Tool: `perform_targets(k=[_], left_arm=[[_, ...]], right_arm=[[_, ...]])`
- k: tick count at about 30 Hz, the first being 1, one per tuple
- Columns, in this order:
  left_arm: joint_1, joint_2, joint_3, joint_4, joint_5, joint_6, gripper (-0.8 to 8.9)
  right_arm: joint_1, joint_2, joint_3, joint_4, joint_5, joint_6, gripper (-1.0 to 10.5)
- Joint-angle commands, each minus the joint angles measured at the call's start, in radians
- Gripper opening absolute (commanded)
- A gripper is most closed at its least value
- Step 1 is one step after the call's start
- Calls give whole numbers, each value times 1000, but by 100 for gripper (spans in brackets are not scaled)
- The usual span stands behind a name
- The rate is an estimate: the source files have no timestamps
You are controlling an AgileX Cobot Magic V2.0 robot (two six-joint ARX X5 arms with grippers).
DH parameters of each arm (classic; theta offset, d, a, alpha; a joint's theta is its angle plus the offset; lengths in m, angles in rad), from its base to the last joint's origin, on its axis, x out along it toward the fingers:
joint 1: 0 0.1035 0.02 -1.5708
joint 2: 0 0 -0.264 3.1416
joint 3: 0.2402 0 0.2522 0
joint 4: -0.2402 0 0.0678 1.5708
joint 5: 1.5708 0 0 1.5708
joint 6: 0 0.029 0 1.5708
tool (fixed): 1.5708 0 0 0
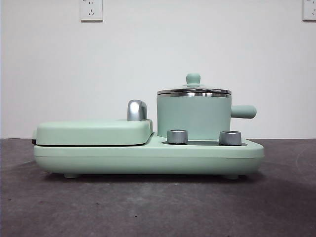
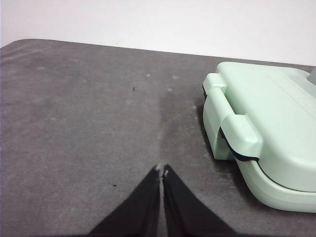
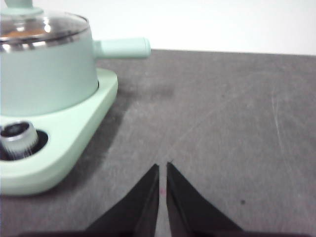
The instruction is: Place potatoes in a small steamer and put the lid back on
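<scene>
The small steamer (image 1: 193, 117) stands upright on the right half of a mint-green cooker base (image 1: 148, 159), its handle pointing right. The lid (image 1: 193, 89) sits on its steel rim, green knob up. The right wrist view shows the same steamer (image 3: 47, 74) with the lid (image 3: 42, 27) on it, and something tan is dimly visible through the glass. No potatoes show clearly. My left gripper (image 2: 162, 170) is shut and empty over bare table beside the griddle end. My right gripper (image 3: 163, 167) is shut and empty on the handle side of the base.
A flat green griddle cover (image 1: 94, 132) with a chrome latch (image 1: 137, 109) fills the base's left half; its end handle (image 2: 237, 131) shows in the left wrist view. Two steel dials (image 1: 177, 136) (image 1: 230, 138) sit on the base in front of the steamer. A white wall stands behind the grey table (image 1: 158, 207).
</scene>
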Motion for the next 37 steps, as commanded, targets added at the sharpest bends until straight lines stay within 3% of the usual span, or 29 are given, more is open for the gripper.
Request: perform_targets(k=[1, 19, 27, 37], left_arm=[[2, 0, -19, -7, 0, 7, 8], [2, 0, -19, -7, 0, 7, 8], [2, 0, -19, -7, 0, 7, 8], [2, 0, -19, -7, 0, 7, 8]], right_arm=[[-2, 1, -5, 42, 0, -5, 23], [-1, 1, -5, 47, -4, -7, 21], [-3, 1, -5, -21, -60, -15, 21], [-61, 1, -5, -22, -53, -15, 21]])
